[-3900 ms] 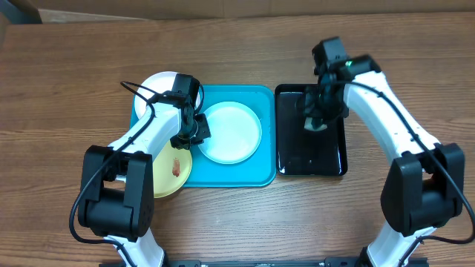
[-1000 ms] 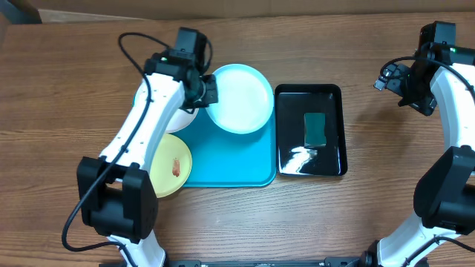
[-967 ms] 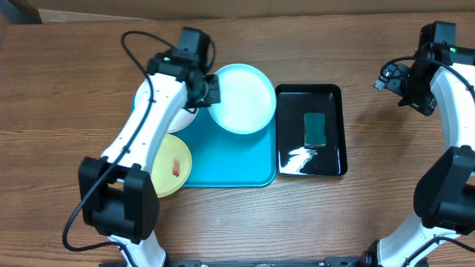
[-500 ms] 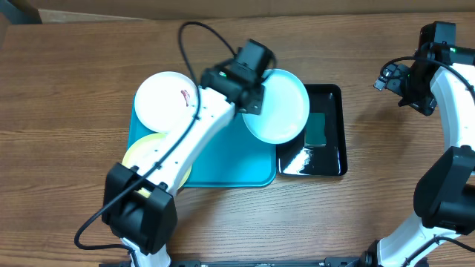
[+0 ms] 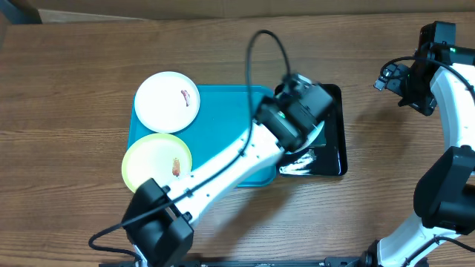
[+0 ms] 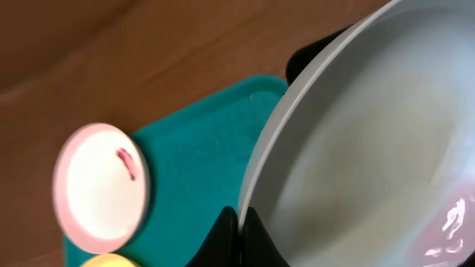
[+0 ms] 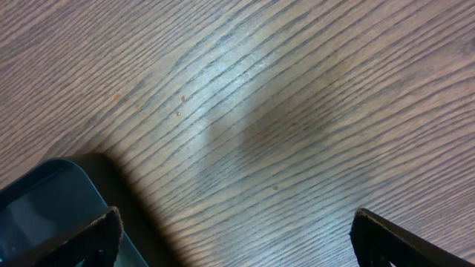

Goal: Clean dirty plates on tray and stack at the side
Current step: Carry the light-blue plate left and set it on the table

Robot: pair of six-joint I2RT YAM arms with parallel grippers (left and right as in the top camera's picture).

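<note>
My left gripper (image 6: 241,228) is shut on the rim of the pale blue plate (image 6: 371,148) and holds it tilted over the black tray (image 5: 335,152). From overhead the left wrist (image 5: 300,113) covers almost all of that plate. The white plate (image 5: 167,100), with a red smear, lies on the back left corner of the turquoise tray (image 5: 230,126). A yellow-green plate (image 5: 156,163) with a smear overlaps the tray's front left edge. My right gripper (image 7: 237,245) stands open over bare wood at the far right (image 5: 402,83), holding nothing.
The glossy black tray (image 7: 37,204) sits just right of the turquoise tray, and its corner shows in the right wrist view. Wooden table surrounds both trays. The left arm stretches diagonally across the turquoise tray's front right part.
The left arm has swung right, carrying the pale blue plate from above the turquoise tray to over the black tray. The white and yellow-green plates are now uncovered. The right arm has moved off the black tray to the far right, and its gripper has opened.
</note>
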